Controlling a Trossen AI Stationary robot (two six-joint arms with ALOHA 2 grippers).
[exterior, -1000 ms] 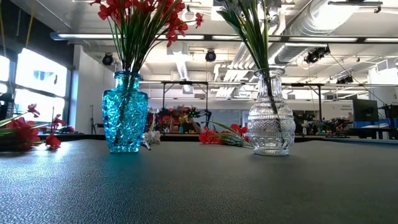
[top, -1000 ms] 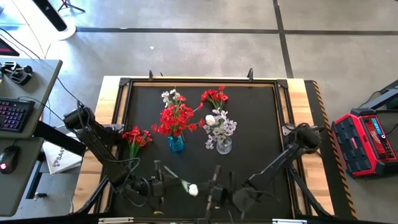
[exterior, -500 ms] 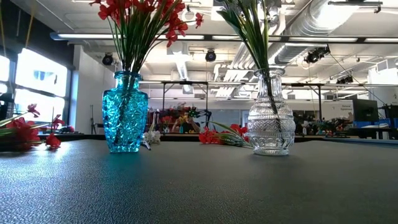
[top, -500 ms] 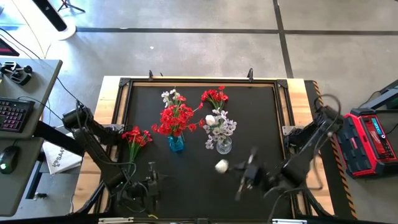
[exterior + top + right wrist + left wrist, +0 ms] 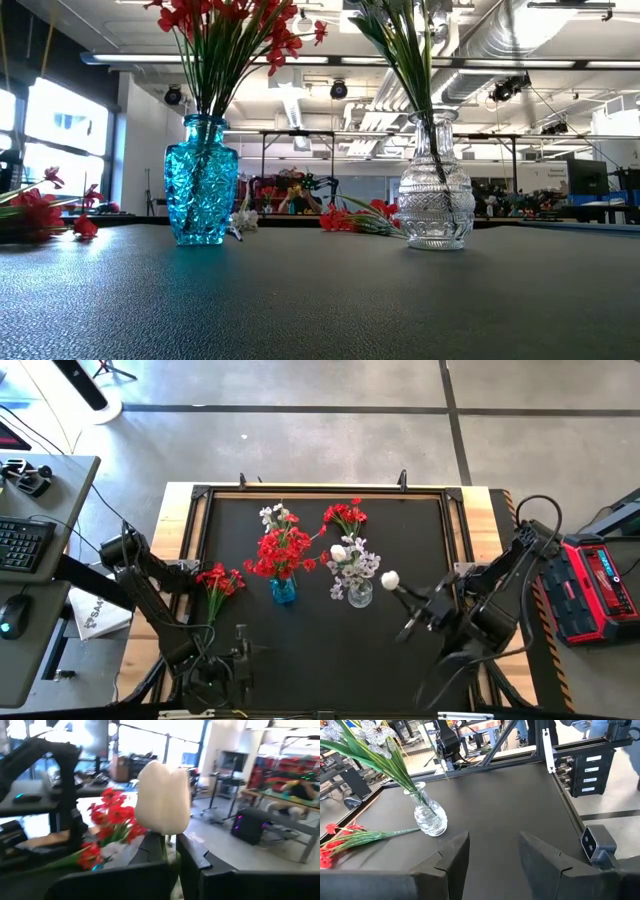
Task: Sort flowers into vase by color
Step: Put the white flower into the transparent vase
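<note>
— Left first?

— Left gripper parked at the table's near edge, fingers spread, nothing between them. Hardly moved since a second ago, when both grippers met there around the white bloom.

— And on the mat?

— Loose red sprig lying flat near the left edge, untouched. Then the blue vase with its red bunch, same as before. Beside it the clear vase with white blossoms, and a second red sprig lying behind, toward the far edge.

— So the change?

— White bloom travelled. Was low near the front edge a second ago, halfway up half a second ago, now just beside the clear vase on its right, held above the mat.

— Held how?

— Right gripper pinched on the stem just under the bud, probably with the stem running back between the fingers, though hidden there.

— Meaning for the sort?

— Handover looks finished; white going to the white vase. Still needs tipping stem-down over the neck. Two red sprigs and a white one left after that.
</note>
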